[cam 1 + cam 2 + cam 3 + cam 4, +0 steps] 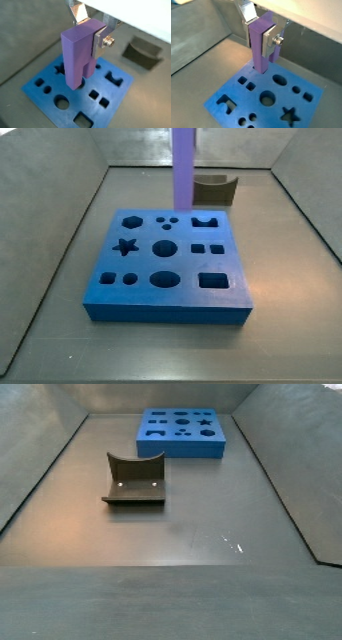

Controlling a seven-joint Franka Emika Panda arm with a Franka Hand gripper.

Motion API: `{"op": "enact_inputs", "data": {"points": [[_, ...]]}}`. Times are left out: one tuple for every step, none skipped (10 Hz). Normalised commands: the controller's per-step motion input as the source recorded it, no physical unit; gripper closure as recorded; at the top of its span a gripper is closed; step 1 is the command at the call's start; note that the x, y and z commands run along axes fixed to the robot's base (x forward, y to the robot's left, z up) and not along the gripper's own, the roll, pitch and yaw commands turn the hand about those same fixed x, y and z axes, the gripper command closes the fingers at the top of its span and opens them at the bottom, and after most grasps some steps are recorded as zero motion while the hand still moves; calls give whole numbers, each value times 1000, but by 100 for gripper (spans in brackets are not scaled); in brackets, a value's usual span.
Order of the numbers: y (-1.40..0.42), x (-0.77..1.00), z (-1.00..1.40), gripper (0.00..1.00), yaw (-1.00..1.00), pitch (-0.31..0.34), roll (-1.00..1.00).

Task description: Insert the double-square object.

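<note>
My gripper point(90, 30) is shut on the double-square object point(77, 55), a tall purple peg that I hold upright by its top end between the silver fingers point(101, 41). It also shows in a wrist view point(258, 47) with the gripper point(260, 27) around it. The peg's lower end is in the air, well above the top face of the blue block point(63, 110) with shaped holes. The tip is not inside a hole. In a side view the peg point(183, 168) stands over the block's far edge point(167, 253); the gripper is out of that frame.
A dark grey curved block point(214, 190) stands behind the blue block, also seen in a wrist view point(143, 52) and a side view point(134, 479). The blue block point(183, 432) lies at the far end of the grey walled bin point(201, 534).
</note>
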Motion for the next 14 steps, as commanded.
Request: {"op": "enact_inputs", "data": {"points": [[-23, 303, -709, 100, -857, -9, 251], [0, 183, -451, 100, -946, -6, 199], [0, 29, -234, 100, -1000, -20, 93], [0, 0, -171, 100, -1000, -16, 69], [0, 0, -157, 100, -1000, -19, 63], [0, 51, -89, 100, -1000, -13, 36], [0, 106, -83, 100, -994, -14, 34], [0, 174, -83, 100, -946, -16, 36], [0, 389, -171, 100, -774, -23, 84], [-11, 603, -297, 100, -600, -37, 153], [-23, 714, -374, 100, -497, -44, 186], [-14, 817, -469, 100, -414, -60, 216], [-11, 743, -551, 100, -477, -66, 261], [0, 189, -434, 100, -920, -24, 256]]}}
